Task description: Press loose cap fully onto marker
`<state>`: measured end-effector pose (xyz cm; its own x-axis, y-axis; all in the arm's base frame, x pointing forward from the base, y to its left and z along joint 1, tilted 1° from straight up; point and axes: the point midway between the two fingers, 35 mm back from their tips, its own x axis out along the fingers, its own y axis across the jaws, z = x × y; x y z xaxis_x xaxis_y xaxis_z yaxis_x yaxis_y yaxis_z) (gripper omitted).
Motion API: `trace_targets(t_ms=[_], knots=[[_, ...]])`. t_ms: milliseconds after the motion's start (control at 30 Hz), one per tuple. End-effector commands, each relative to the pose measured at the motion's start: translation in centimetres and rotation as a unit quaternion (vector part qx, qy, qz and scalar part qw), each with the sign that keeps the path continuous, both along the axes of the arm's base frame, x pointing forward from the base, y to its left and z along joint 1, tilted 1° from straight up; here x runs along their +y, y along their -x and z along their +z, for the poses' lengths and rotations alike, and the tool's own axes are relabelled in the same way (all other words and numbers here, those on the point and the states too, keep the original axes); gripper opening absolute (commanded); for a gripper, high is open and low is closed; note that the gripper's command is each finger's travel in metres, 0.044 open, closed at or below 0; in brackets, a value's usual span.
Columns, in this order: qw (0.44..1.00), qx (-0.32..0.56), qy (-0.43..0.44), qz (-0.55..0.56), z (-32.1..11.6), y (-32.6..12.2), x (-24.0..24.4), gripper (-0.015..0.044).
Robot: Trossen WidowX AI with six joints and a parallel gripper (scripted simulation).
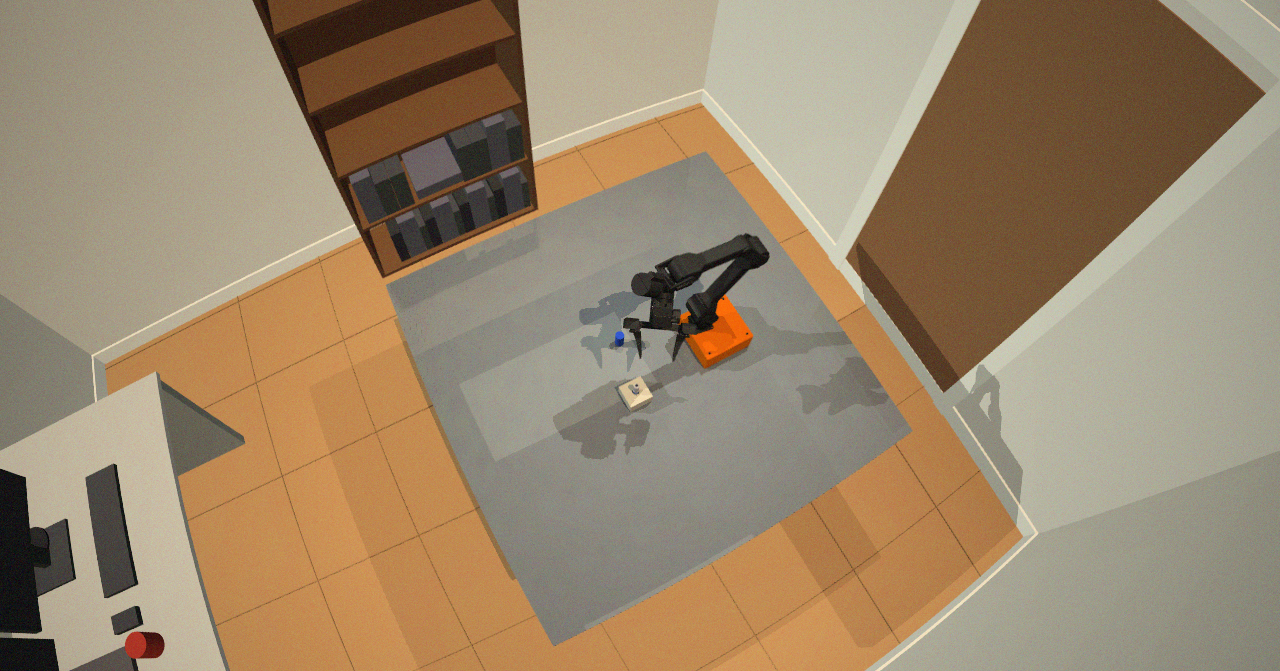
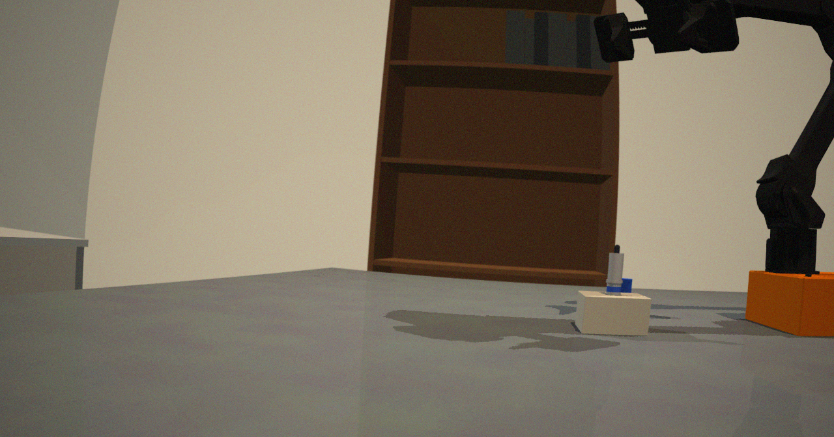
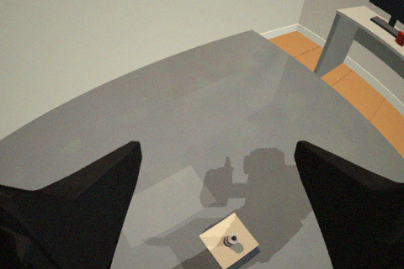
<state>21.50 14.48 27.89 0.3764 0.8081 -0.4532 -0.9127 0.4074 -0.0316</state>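
Note:
A grey marker [image 1: 635, 388] [image 2: 615, 267] [image 3: 231, 239] with a dark tip stands upright, tip up, in the cream holder block [image 1: 624, 399] [image 2: 614, 314] [image 3: 219, 247]. The blue cap [image 1: 619, 338] [image 2: 627, 285] stands on the table [image 1: 572, 524] [image 2: 233, 370] [image 3: 177, 105], apart from the block; in the exterior view it is partly hidden behind the marker. The cap is not visible in the wrist view. My gripper [image 1: 657, 359] [image 3: 220, 150] is open, with nothing between its fingers. It hangs well above the table, higher than the marker and the cap.
The arm's orange base [image 1: 716, 345] [image 2: 775, 303] stands on the table close to the block and cap. A bookshelf [image 1: 402, 76] [image 2: 501, 119] stands behind the table. A desk [image 1: 89, 434] [image 3: 337, 38] with a monitor is beyond the table's edge.

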Motion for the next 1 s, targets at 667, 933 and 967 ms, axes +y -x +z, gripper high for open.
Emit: trace_targets(t_ms=[667, 933, 967], knots=[[0.855, 0.177, 0.485, 0.039, -19.1, -2.7, -18.8, 0.0239], [0.855, 0.177, 0.485, 0.039, -20.2, -3.2, -19.1, 0.0239], [0.855, 0.177, 0.485, 0.039, -21.4, -3.3, -19.1, 0.0239]])
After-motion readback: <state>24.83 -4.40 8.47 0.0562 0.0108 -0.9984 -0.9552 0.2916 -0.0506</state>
